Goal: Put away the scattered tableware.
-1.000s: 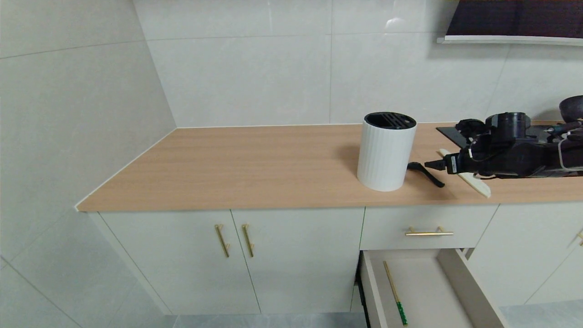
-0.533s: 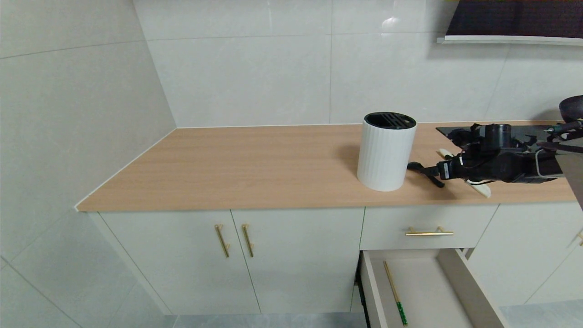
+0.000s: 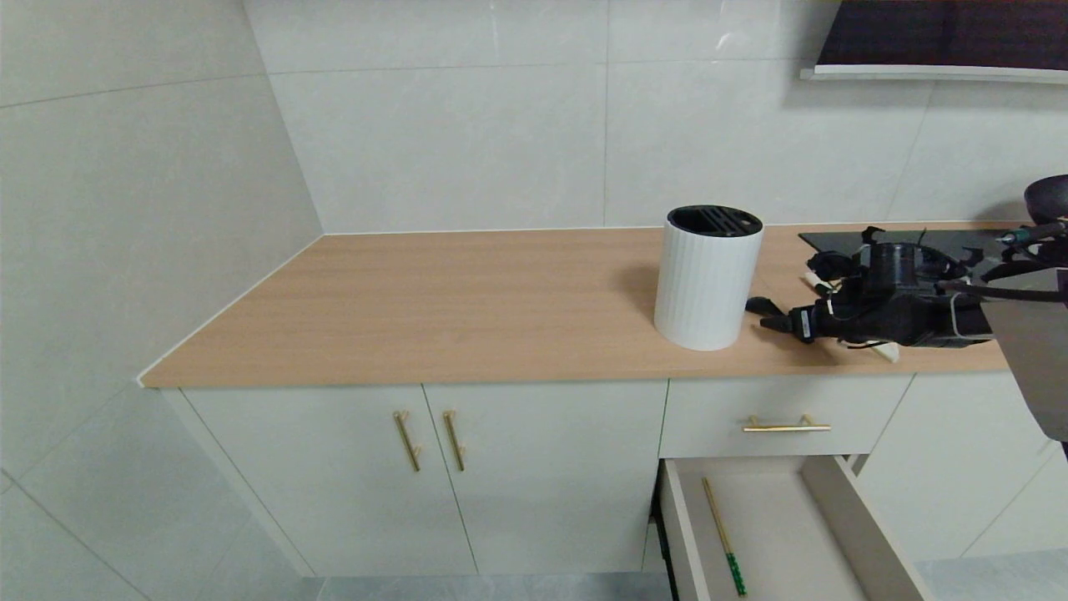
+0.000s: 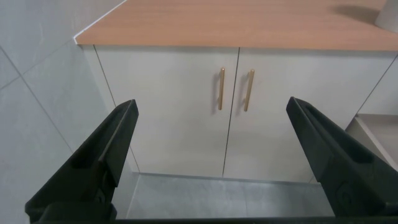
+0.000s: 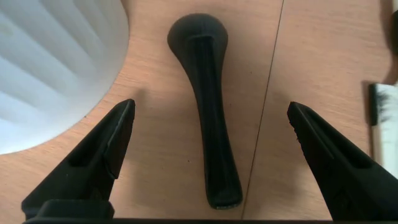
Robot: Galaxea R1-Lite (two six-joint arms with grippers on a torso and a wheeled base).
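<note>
A black spoon-like utensil (image 5: 208,124) lies flat on the wooden counter (image 3: 467,300), just right of a white ribbed holder (image 3: 707,280) with a black slotted top. My right gripper (image 5: 209,106) is open low over the counter, one finger on each side of the utensil, not touching it. From the head view the right gripper (image 3: 780,321) covers most of the black utensil (image 3: 756,305). A cream utensil (image 3: 886,351) lies under that arm, mostly hidden. My left gripper (image 4: 211,102) is open and empty in front of the cabinet doors.
The holder (image 5: 50,68) stands close beside the right gripper's finger. Below the counter a drawer (image 3: 776,534) is pulled out with a green-tipped chopstick (image 3: 722,534) inside. A black cooktop (image 3: 918,242) with a dark pan lies at the far right.
My right arm has dropped and moved left toward the holder, bringing its open fingers around the black utensil. The utensils and holder stayed put.
</note>
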